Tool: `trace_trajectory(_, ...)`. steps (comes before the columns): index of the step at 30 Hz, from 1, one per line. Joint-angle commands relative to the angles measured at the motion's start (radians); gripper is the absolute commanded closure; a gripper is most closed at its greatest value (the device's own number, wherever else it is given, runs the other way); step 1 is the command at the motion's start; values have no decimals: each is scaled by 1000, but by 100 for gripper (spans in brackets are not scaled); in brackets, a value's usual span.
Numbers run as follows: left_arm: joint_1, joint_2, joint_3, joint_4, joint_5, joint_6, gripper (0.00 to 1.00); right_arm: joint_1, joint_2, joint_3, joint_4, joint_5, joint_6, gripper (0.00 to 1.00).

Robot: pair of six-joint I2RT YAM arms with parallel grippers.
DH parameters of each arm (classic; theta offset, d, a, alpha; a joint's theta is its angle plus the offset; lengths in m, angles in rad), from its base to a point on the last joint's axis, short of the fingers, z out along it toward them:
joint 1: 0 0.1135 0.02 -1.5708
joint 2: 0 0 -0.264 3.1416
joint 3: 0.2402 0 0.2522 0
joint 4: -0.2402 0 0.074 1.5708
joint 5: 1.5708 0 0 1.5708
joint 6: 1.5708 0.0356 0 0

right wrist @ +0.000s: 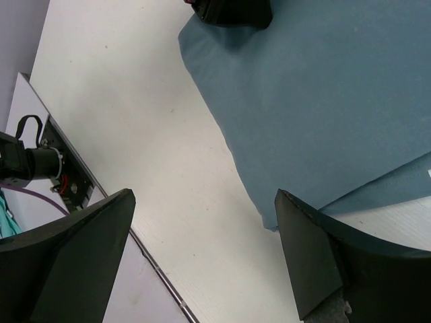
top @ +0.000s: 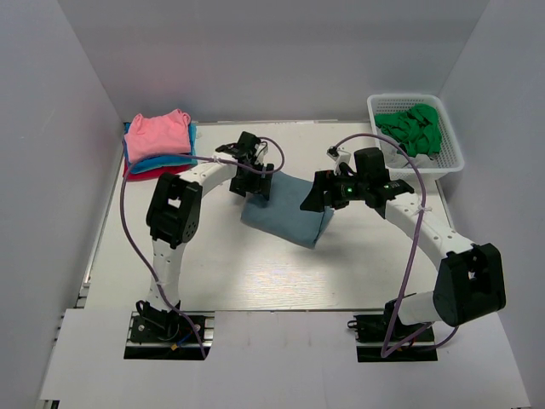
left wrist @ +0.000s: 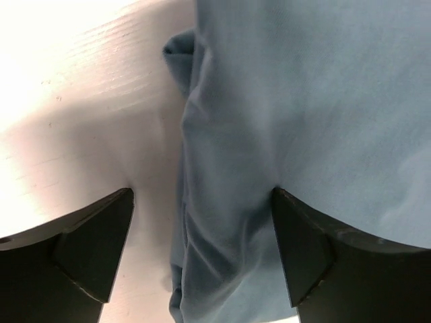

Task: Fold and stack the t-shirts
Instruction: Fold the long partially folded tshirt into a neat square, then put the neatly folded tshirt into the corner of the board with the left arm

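One slate-blue tee [top: 285, 220] on the bench [top: 221, 273], soft, light, floppy imo; left fingers [left wrist: 94, 242] n right fingers [right wrist: 74, 256] both spread, nothing held. Grab folded edge thru all layers

We look down on the whole table [top: 213, 273] from above and behind the arm bases. Our left wrist view faces straight down, very near the blue shirt [left wrist: 323, 101] at its edge. Our right wrist view hangs higher, looking down over shirt and bare table, and catches the left gripper [right wrist: 232, 13] at its top edge. All three views share that shirt.
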Motion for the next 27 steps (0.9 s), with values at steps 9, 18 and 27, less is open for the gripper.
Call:
trace_trajectory(9, -61, 134, -127, 46, 65, -14, 43, -9, -6, -11, 2, 92, 47, 10)
trace_trajectory(18, -61, 115, -122, 59, 6, -23, 100, -21, -65, -42, -4, 186, 37, 10)
trace_trajectory(27, -27, -31, 25, -17, -226, 21, 100, -32, -131, -91, -21, 295, 53, 10)
